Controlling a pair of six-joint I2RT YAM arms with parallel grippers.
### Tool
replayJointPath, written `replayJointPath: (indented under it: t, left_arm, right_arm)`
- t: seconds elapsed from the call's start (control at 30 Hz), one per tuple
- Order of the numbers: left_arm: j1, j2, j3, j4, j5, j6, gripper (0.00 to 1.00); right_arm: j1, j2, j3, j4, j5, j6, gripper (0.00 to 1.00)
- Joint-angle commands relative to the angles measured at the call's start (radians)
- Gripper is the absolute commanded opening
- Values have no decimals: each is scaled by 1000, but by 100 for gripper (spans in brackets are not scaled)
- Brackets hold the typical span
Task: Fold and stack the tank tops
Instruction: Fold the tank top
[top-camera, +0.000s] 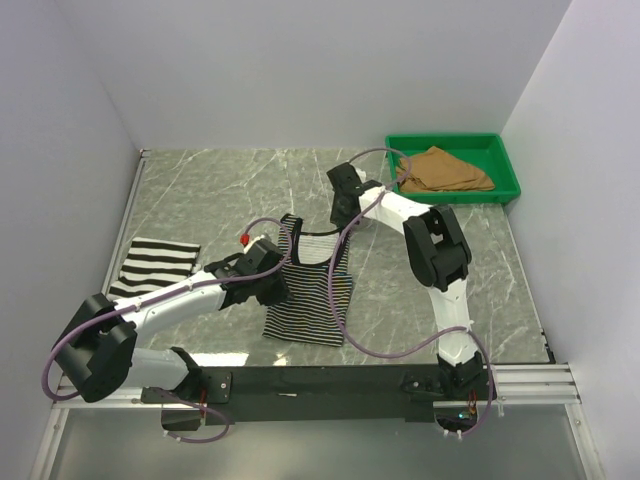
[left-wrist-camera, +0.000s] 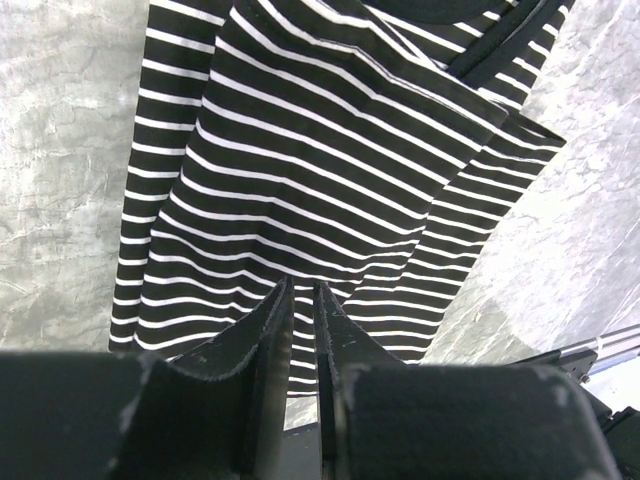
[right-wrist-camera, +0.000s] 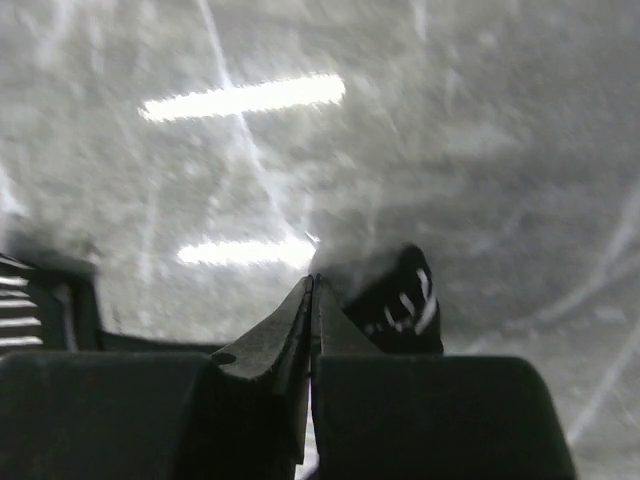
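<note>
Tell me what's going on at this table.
Both arms are working on the thin-striped tank top, spread out in the middle. The left claw hovers over its edge. The right claw is shut on a bit of its fabric near the shoulder straps. The wide-striped tank top lies folded off to the left, and the tan tank top sits rumpled in the green tray, not yet folded.

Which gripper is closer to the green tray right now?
Right. The right gripper is at the far edge of the thin-striped tank top, left of the green tray. The left gripper is at that top's near-left side, farther off.
</note>
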Motion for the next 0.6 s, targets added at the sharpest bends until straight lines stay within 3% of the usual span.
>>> replayJointPath:
  t: [0.0, 0.33, 0.47, 0.57]
  left_arm:
    - [7, 1, 14, 32, 7, 16, 20]
    - [69, 7, 36, 55, 24, 48, 20]
    - [80, -5, 50, 48, 13, 68, 23]
    - [85, -43, 41, 7, -39, 54, 34]
  right_arm:
    - [-11, 54, 48, 26, -40, 4, 4]
    - [-48, 33, 87, 92, -128, -34, 5]
    - [-50, -99, 74, 94, -105, -50, 15]
    - [-47, -197, 61, 57, -76, -56, 23]
